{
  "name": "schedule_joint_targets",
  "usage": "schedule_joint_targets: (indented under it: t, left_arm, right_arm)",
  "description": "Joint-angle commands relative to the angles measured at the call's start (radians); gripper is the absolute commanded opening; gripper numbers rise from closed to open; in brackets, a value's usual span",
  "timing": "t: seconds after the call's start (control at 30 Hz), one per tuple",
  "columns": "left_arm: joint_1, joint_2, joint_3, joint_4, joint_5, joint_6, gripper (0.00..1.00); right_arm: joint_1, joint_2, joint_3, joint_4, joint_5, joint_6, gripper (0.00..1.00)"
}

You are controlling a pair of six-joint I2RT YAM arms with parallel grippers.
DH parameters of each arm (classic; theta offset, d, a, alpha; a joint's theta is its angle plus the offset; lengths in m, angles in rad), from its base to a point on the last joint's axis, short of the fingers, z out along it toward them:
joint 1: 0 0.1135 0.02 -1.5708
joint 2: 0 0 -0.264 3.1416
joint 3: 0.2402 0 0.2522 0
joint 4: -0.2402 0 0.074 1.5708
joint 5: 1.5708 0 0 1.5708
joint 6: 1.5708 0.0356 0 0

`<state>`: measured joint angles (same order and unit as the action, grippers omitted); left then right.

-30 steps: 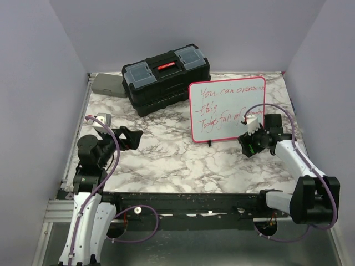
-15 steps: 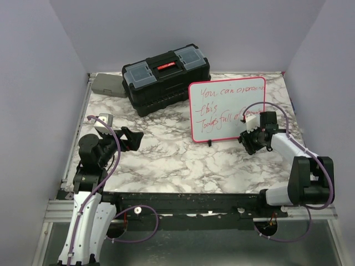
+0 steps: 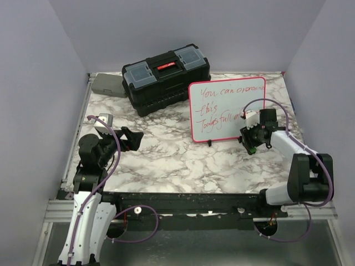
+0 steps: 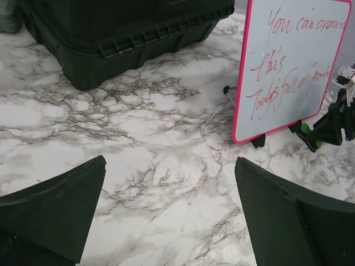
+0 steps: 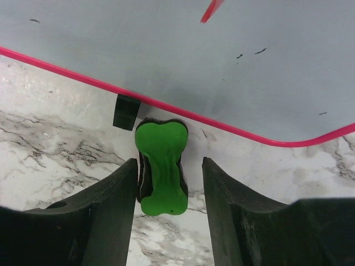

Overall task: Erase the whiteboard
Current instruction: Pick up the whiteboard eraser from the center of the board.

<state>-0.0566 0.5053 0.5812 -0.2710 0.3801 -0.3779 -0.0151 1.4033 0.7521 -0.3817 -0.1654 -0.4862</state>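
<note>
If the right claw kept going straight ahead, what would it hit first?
The green eraser sits between the right gripper's fingers. Just beyond it, probably the whiteboard's pink bottom edge, though depth is hard to judge.

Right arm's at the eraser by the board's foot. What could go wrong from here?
1. The green bone-shaped eraser touches one of the right fingers, but a gap shows beside the other, so the grip may be loose.
2. It sits close to the black foot of the pink-framed whiteboard; lifting could snag it.
3. The board stands unbraced, the left fingers open and well away; wiping pressure may tip it.
</note>
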Motion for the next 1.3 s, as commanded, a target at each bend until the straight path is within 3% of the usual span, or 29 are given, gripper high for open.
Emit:
schedule_joint_targets:
  t: [0.0, 0.27, 0.57, 0.7, 0.83, 1.03, 1.17, 1.27]
  left_arm:
    - [-0.003, -0.003, 0.013, 0.004, 0.018, 0.010, 0.99]
    - [-0.004, -0.001, 0.013, 0.005, 0.021, 0.010, 0.99]
    - [-0.005, -0.002, 0.010, 0.009, 0.027, 0.004, 0.99]
    - [-0.005, 0.022, -0.001, 0.058, 0.109, -0.056, 0.99]
    - [-0.057, 0.077, -0.054, 0.213, 0.172, -0.218, 0.99]
    - [-0.374, 0.290, -0.084, 0.563, -0.017, -0.264, 0.99]
    - [-0.394, 0.538, -0.049, 0.839, 0.010, -0.221, 0.98]
    - [-0.390, 0.740, 0.079, 0.900, 0.104, -0.204, 0.95]
  right_arm:
    - [0.000, 0.060, 0.027, 0.015, 0.023, 0.020, 0.49]
    - [0.000, 0.087, 0.018, -0.003, 0.009, 0.008, 0.38]
    - [0.000, 0.072, -0.005, -0.049, -0.013, -0.035, 0.13]
    - [0.000, 0.025, -0.008, -0.130, -0.106, -0.113, 0.06]
    - [0.000, -0.040, -0.002, -0.231, -0.246, -0.203, 0.04]
    - [0.000, -0.145, -0.006, -0.258, -0.344, -0.236, 0.03]
    - [-0.002, -0.198, -0.008, -0.257, -0.371, -0.229, 0.03]
    - [-0.002, -0.213, -0.005, -0.259, -0.382, -0.231, 0.03]
